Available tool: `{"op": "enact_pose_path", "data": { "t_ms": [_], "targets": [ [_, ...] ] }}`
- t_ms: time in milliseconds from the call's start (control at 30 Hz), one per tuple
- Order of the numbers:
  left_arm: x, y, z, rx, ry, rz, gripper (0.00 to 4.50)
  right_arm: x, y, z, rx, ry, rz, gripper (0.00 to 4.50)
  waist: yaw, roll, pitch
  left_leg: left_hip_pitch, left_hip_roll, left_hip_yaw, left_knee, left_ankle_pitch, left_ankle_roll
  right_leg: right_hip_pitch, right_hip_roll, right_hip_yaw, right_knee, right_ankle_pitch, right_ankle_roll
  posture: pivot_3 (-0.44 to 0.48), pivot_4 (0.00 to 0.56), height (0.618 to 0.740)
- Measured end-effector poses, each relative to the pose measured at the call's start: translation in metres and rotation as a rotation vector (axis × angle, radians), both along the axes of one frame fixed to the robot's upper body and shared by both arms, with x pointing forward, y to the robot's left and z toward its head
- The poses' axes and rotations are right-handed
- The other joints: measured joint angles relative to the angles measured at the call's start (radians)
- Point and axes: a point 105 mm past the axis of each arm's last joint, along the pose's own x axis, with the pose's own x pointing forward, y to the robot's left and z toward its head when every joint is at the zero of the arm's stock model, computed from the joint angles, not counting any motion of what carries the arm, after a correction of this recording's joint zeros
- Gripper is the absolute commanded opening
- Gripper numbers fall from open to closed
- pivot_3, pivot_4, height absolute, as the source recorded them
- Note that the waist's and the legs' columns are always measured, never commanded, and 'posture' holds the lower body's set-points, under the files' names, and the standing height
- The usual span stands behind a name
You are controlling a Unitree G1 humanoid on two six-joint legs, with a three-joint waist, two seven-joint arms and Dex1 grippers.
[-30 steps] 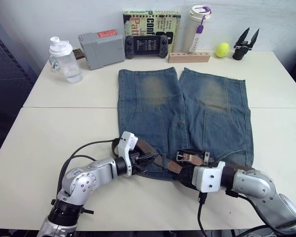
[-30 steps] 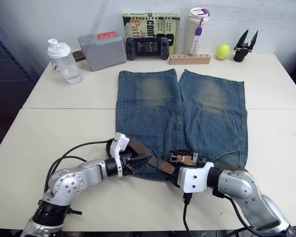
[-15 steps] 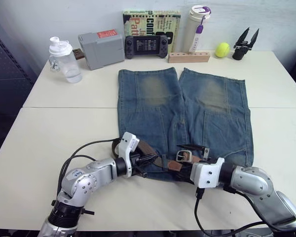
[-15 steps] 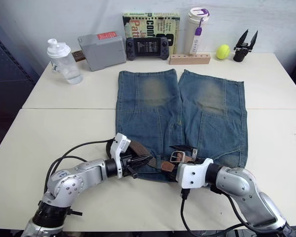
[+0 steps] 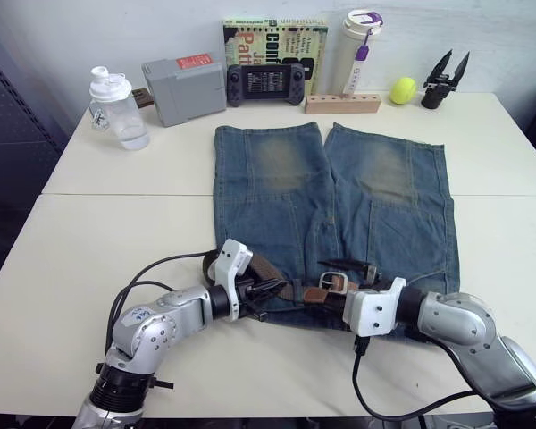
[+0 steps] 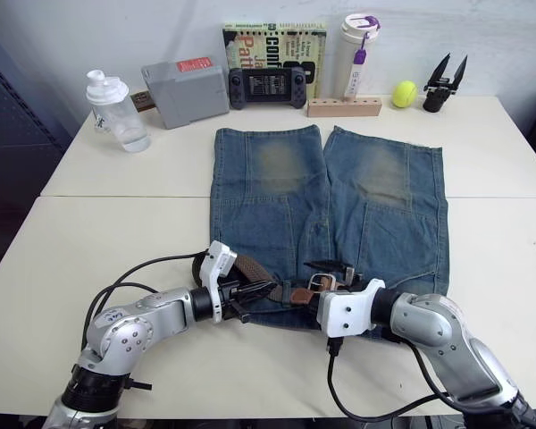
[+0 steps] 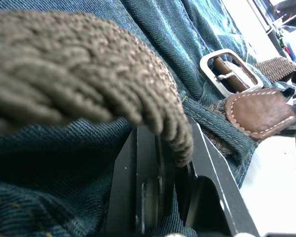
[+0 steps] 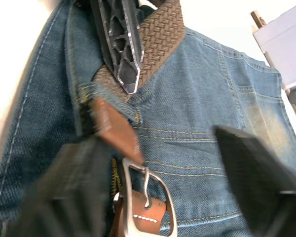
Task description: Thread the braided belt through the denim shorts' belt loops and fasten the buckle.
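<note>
The denim shorts (image 5: 375,179) lie flat on the table, waistband toward me. The braided belt (image 5: 261,266) runs along the waistband. Its brown leather tip (image 7: 259,111) comes out of a belt loop (image 8: 86,98) just beside the silver buckle (image 5: 333,283). My left gripper (image 5: 270,290) is shut on the braided strap at the left of the waistband. One of its fingers (image 8: 121,44) lies across the weave. My right gripper (image 5: 341,284) is open at the buckle (image 8: 145,197), one finger on either side of it.
Along the table's far edge stand a shaker bottle (image 5: 116,107), a grey box (image 5: 183,88), a game controller (image 5: 263,82), a book (image 5: 277,36), a tumbler (image 5: 357,49), a wooden block (image 5: 342,103), a tennis ball (image 5: 403,89) and a black spare gripper (image 5: 445,79).
My right gripper has moved forward and slightly left, up to the buckle. The left gripper has kept its hold and barely moved.
</note>
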Motion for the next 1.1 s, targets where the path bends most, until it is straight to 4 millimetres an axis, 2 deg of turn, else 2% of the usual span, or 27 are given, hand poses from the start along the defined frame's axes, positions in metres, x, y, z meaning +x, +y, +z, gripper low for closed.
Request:
{"op": "enact_pose_path", "data": {
  "t_ms": [33,100,133,167,567,667,733,1100],
  "targets": [
    [0.000,0.000,0.000,-0.001,0.000,0.000,0.00,0.000,0.000,-0.001,-0.007,-0.002,0.002,1.55,0.000,0.000,0.000,0.000,0.000,0.000,0.000,0.000,0.000,0.000,0.000,0.000,0.000,0.000,0.000,0.000,0.150,0.731],
    [0.000,0.000,0.000,-0.001,0.001,0.000,0.00,-0.001,0.000,-0.001,-0.024,-0.008,0.008,0.97,0.000,0.000,0.000,0.000,0.000,0.000,0.000,0.000,0.000,0.000,0.000,0.000,0.000,0.000,0.000,0.000,0.150,0.731],
    [0.000,0.000,0.000,-0.004,0.001,0.001,0.00,-0.002,-0.001,-0.003,-0.052,-0.012,0.024,0.40,0.000,0.000,0.000,0.000,0.000,0.000,0.000,0.000,0.000,0.000,0.000,0.000,0.000,0.000,0.000,0.000,0.150,0.731],
    [0.000,0.000,0.000,-0.005,0.001,0.001,0.00,-0.003,-0.001,-0.004,-0.060,-0.008,0.032,0.04,0.000,0.000,0.000,0.000,0.000,0.000,0.000,0.000,0.000,0.000,0.000,0.000,0.000,0.000,0.000,0.000,0.150,0.731],
    [0.000,0.001,-0.001,-0.002,0.004,0.008,0.00,-0.007,-0.002,-0.012,-0.102,0.012,0.034,0.04,-0.002,0.000,0.000,0.001,0.000,0.000,0.000,0.000,0.000,0.000,0.000,0.000,0.000,0.000,0.000,0.000,0.150,0.731],
    [0.000,0.001,0.000,-0.004,0.006,0.009,0.00,-0.007,0.000,-0.013,-0.092,0.021,0.030,1.00,-0.003,0.000,0.000,0.001,0.000,0.000,0.000,0.000,0.000,0.001,0.000,0.000,0.000,0.000,0.000,0.000,0.150,0.731],
    [0.000,0.000,0.000,-0.006,0.008,0.008,0.00,-0.009,0.004,-0.017,-0.090,0.035,0.042,1.96,-0.001,0.000,0.000,0.001,0.000,0.000,0.000,0.000,0.000,0.001,0.000,0.000,0.000,0.000,0.000,0.000,0.150,0.731],
    [0.000,0.000,0.000,-0.007,0.010,0.009,0.00,-0.011,0.009,-0.013,-0.075,0.020,0.061,1.96,-0.001,0.000,0.000,0.001,0.000,0.000,0.000,0.000,0.000,0.001,0.000,0.000,0.000,0.000,0.000,0.000,0.150,0.731]
  ]
}}
